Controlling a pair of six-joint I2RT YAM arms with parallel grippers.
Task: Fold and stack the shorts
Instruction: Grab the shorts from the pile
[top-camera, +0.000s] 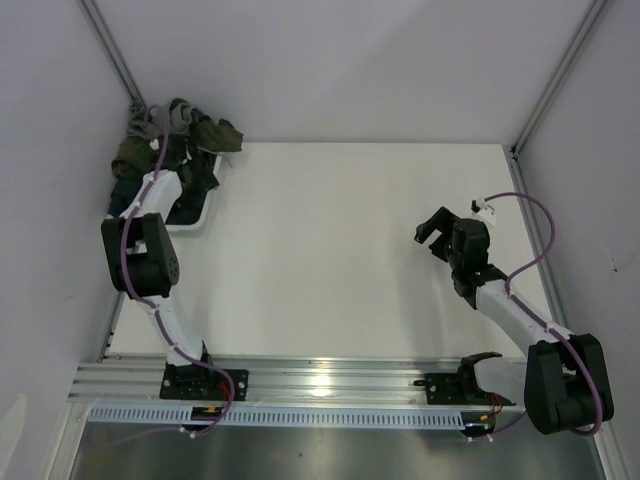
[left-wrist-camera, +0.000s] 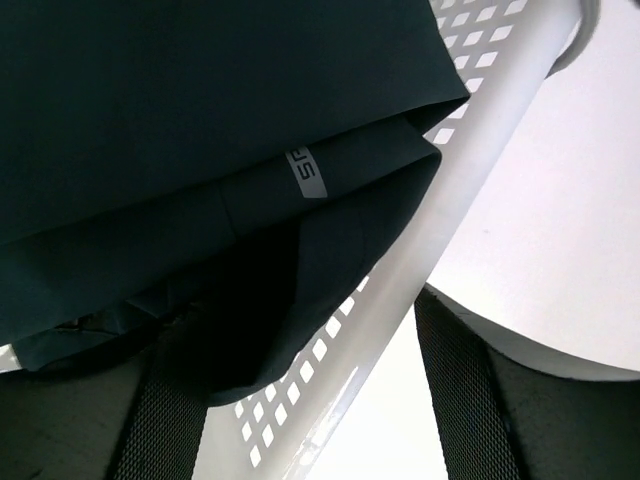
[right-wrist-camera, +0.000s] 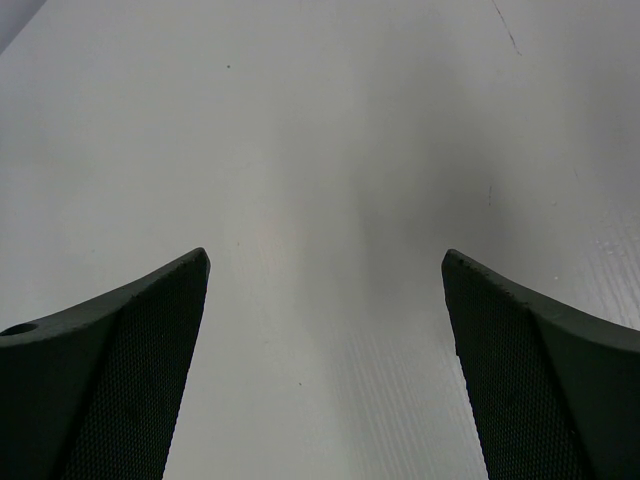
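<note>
The shorts lie piled in a white mesh basket (top-camera: 190, 222) at the far left corner. Olive green cloth (top-camera: 216, 133) hangs over the top, a bit of grey (top-camera: 183, 112) shows behind it, and dark navy (top-camera: 203, 176) lies on the near side. My left gripper (top-camera: 168, 150) reaches into this pile. In the left wrist view it (left-wrist-camera: 305, 320) is open, its jaws either side of the basket rim (left-wrist-camera: 400, 270), with the navy shorts (left-wrist-camera: 200, 120) lying inside the rim. My right gripper (top-camera: 432, 232) is open and empty above the bare table (right-wrist-camera: 320, 150).
Grey walls and metal frame posts close in the table at the left, back and right. The basket sits tight against the left wall. An aluminium rail (top-camera: 320, 378) with both arm bases runs along the near edge.
</note>
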